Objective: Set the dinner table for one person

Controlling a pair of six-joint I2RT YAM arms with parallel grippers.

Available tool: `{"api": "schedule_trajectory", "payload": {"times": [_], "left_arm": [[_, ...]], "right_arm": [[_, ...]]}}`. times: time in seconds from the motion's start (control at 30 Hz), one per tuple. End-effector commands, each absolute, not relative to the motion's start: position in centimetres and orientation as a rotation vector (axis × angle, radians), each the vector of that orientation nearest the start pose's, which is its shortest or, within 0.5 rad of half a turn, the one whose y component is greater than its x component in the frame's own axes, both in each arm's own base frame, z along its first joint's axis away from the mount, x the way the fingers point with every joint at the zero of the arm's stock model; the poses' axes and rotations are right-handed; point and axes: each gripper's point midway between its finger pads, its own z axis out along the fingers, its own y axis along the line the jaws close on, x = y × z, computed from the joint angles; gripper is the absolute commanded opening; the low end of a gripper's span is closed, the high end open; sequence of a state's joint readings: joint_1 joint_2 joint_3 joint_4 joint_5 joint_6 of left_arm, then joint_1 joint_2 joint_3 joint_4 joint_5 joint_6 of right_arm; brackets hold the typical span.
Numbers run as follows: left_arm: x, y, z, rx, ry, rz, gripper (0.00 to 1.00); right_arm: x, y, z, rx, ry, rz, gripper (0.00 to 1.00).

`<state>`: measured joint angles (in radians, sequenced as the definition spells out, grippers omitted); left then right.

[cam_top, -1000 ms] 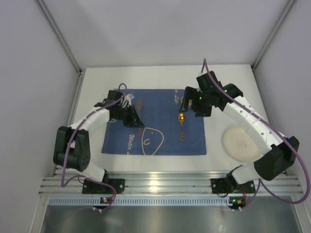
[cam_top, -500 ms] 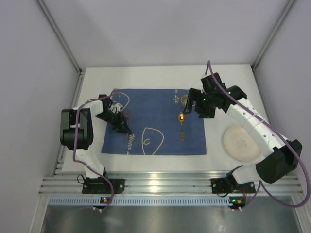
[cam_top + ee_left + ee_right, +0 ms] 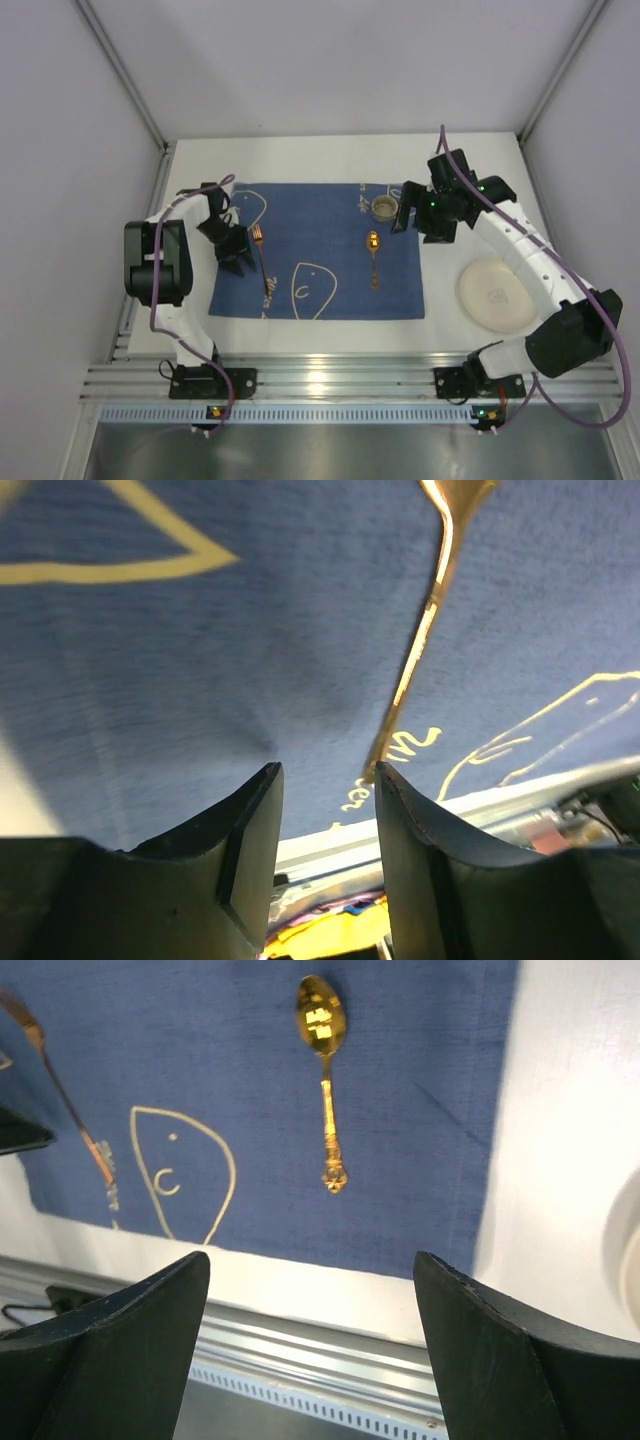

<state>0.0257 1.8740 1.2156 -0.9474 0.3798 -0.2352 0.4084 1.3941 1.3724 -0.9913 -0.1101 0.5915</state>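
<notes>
At the near edge, the ribbed rail (image 3: 340,378) runs along the white desk (image 3: 330,335). The desk lies flat under everything. Its long side seems to go left to right, the same way as the rail. A blue cloth (image 3: 330,225) sits in the middle of it.

A second ago the left fingers (image 3: 238,250) were over the cloth and a fork could be seen only in part. Now a shiny fork (image 3: 264,265) lies on the left part of the cloth. The left fingers have pulled back to the cloth's left edge. They are apart with nothing between them, so they have let go.

The fork's prongs point to the far side and its handle points to the rail. The gold spoon (image 3: 373,258) lies the same way on the right part and has not moved. A pale round plate (image 3: 497,295) sits on the bare desk, right of the cloth.

Farther back, the right fingers (image 3: 402,215) have backed off too, and a small round cup (image 3: 384,208) now shows at the cloth's far edge. The right fingers are spread wide and empty.

I think the fork and cup are now set down, and the plate still has to be moved.
</notes>
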Motion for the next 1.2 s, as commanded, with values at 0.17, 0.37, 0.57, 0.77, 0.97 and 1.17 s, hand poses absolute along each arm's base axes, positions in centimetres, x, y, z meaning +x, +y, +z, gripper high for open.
{"api": "schedule_trajectory", "payload": {"times": [0.17, 0.37, 0.57, 0.77, 0.97, 1.17], "left_arm": [[30.6, -4.5, 8.2, -0.416, 3.004, -0.366, 0.48], [29.8, -8.3, 10.2, -0.291, 2.917, -0.375, 0.49], [27.7, -12.2, 9.5, -0.173, 2.924, -0.41, 0.47], [27.4, -15.1, 9.2, -0.034, 2.941, -0.443, 0.45], [28.0, -15.7, 9.8, 0.019, 2.942, -0.459, 0.42], [27.3, -15.3, 9.6, 0.018, 2.947, -0.444, 0.41]], "right_arm": [[25.8, 2.7, 15.0, 0.61, 2.657, 0.078, 0.85], [22.1, -5.7, 10.6, 1.062, 2.59, -0.041, 0.87], [20.9, -10.8, 9.9, 1.24, 2.508, -0.254, 0.89], [22.4, -10.3, 6.9, 1.277, 2.524, -0.152, 0.85], [24.9, -9.3, 3.5, 1.277, 2.553, -0.118, 0.83], [29.1, -9.7, 2.6, 1.244, 2.565, -0.134, 0.83]]}}
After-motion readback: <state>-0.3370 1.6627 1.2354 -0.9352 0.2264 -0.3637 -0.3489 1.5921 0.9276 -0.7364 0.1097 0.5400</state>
